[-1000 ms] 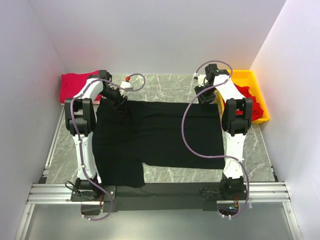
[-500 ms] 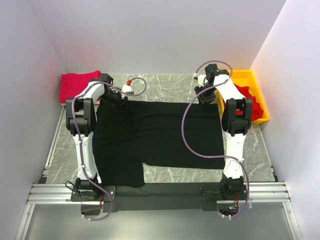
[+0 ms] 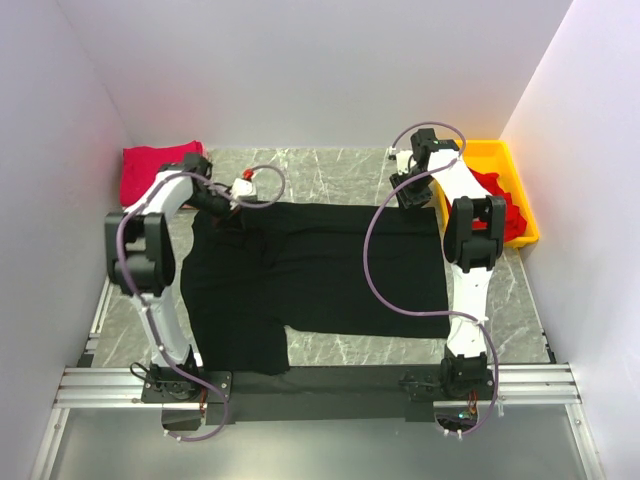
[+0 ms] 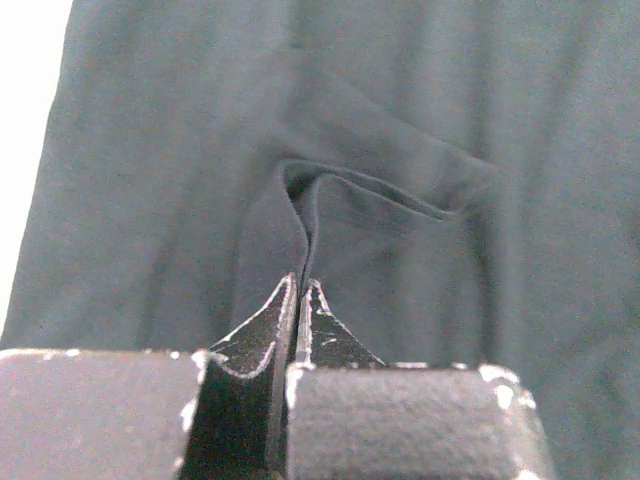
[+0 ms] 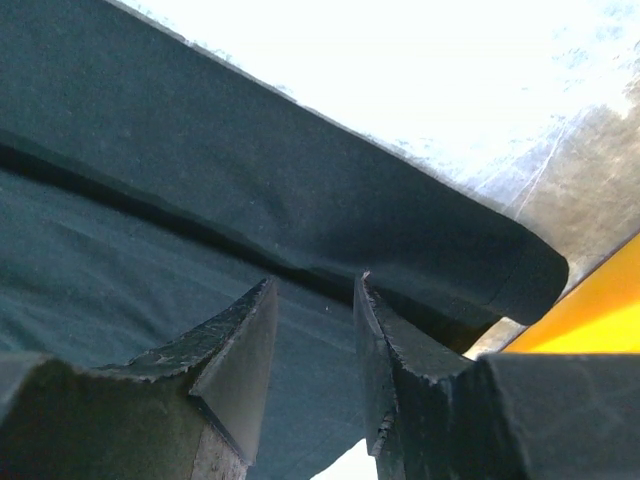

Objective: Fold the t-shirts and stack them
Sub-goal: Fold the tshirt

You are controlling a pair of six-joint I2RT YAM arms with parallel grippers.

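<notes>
A black t-shirt [image 3: 320,265] lies spread flat across the table. My left gripper [image 3: 222,205] is at its back left part, shut on a raised ridge of the black cloth; in the left wrist view the left gripper [image 4: 300,290] pinches that fold, and the black t-shirt [image 4: 450,120] wrinkles around it. My right gripper [image 3: 408,195] hovers at the shirt's back right corner. In the right wrist view the right gripper [image 5: 312,300] is open, and a folded hem of the black t-shirt [image 5: 200,150] lies just past the tips. A folded red t-shirt [image 3: 150,165] rests at the back left.
A yellow tray [image 3: 490,150] with crumpled red shirts [image 3: 500,205] stands at the right wall, close to my right arm; the tray's edge [image 5: 600,310] shows in the right wrist view. White walls close in three sides. Bare marble tabletop [image 3: 340,165] shows behind the shirt.
My left gripper has shut on a pinch of black cloth, and the left arm's elbow has swung out to the left. The right arm has not moved.
</notes>
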